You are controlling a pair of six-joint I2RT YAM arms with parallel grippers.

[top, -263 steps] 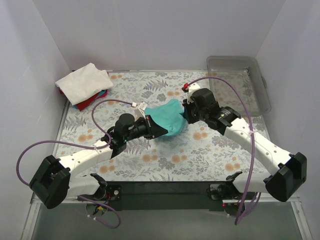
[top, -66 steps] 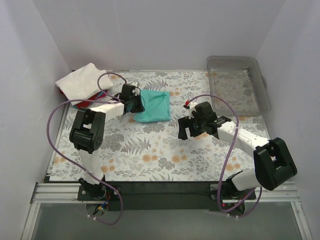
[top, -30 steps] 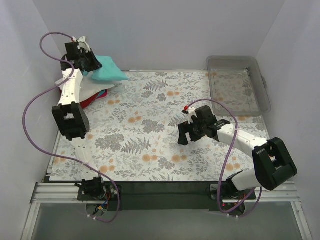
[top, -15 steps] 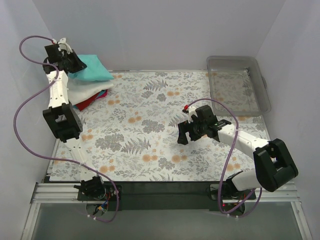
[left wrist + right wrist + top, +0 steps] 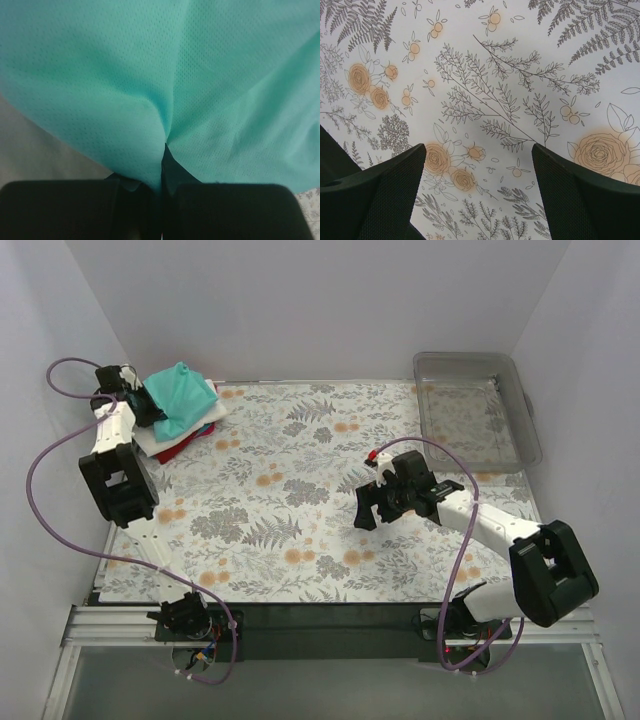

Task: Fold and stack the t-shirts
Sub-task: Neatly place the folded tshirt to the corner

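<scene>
1. While my left gripper (image 5: 138,406) pinches the teal t-shirt (image 5: 183,392), the cloth lies rightward from the jaws, over the folded stack (image 5: 172,443) at the far-left corner.
2. My right gripper (image 5: 368,515), jaws spread and empty, hovers well apart, nearer the right edge.
3. Left arm nearer; letting go looks next.

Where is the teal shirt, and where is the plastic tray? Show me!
teal shirt (image 5: 182,392), top external view, middle of the folded cloth.
plastic tray (image 5: 466,355), top external view, its far rim.
</scene>
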